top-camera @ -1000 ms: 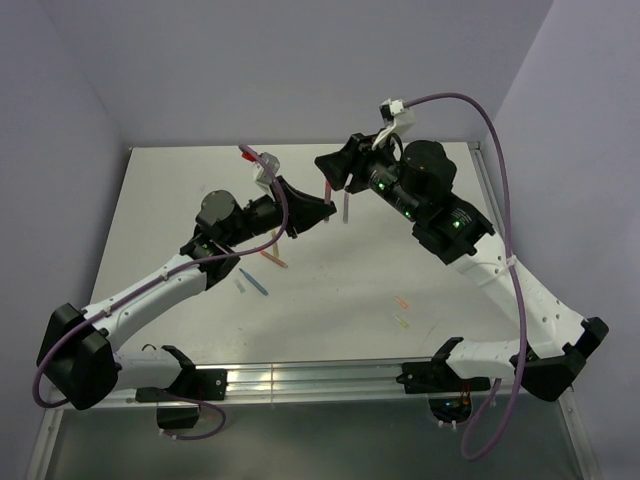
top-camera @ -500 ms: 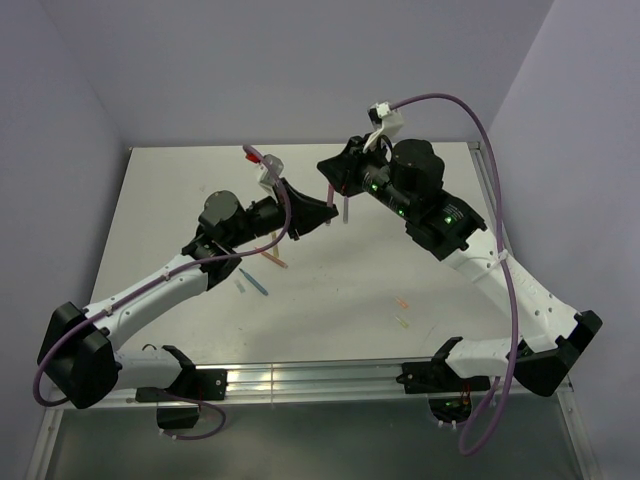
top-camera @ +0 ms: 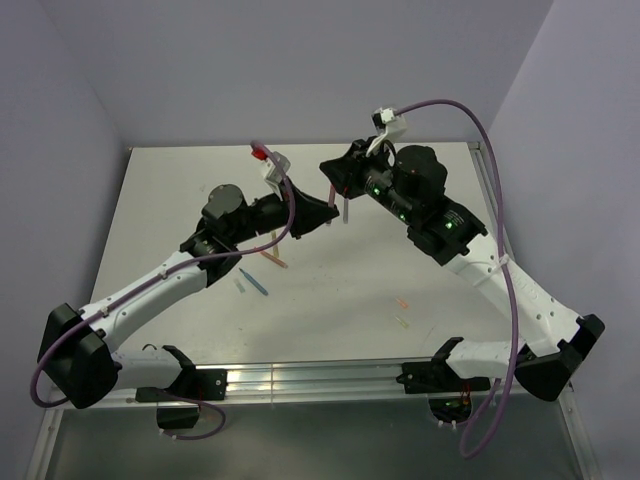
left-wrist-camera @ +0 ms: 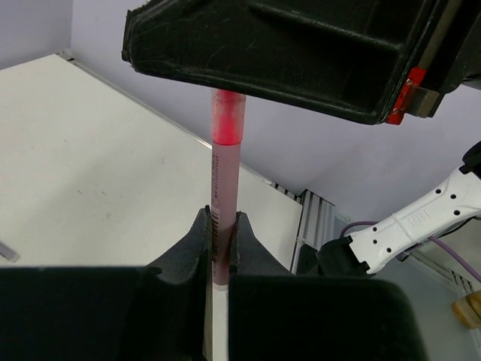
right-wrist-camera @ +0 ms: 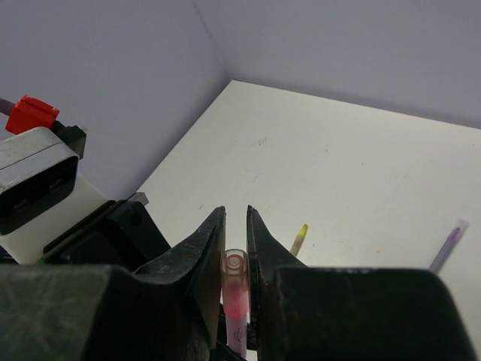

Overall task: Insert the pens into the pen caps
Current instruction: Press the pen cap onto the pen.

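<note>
Pink pen (left-wrist-camera: pixel 224 165) in left hand (left-wrist-camera: pixel 222 218)

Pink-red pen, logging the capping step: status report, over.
Left end effector shut on pink-red pen. Right end effector shut on pink cap at pen's top end. Nothing blocking.

The top external camera looks down from high behind the arm bases, far from the pink-red pen (top-camera: pixel 328 192), with the whole table (top-camera: pixel 180 200) in view. The left wrist camera sees that pen side-on from close by. The right wrist camera faces its pink cap (right-wrist-camera: pixel 235 284) end-on from close above; all three views share the pen.
</note>
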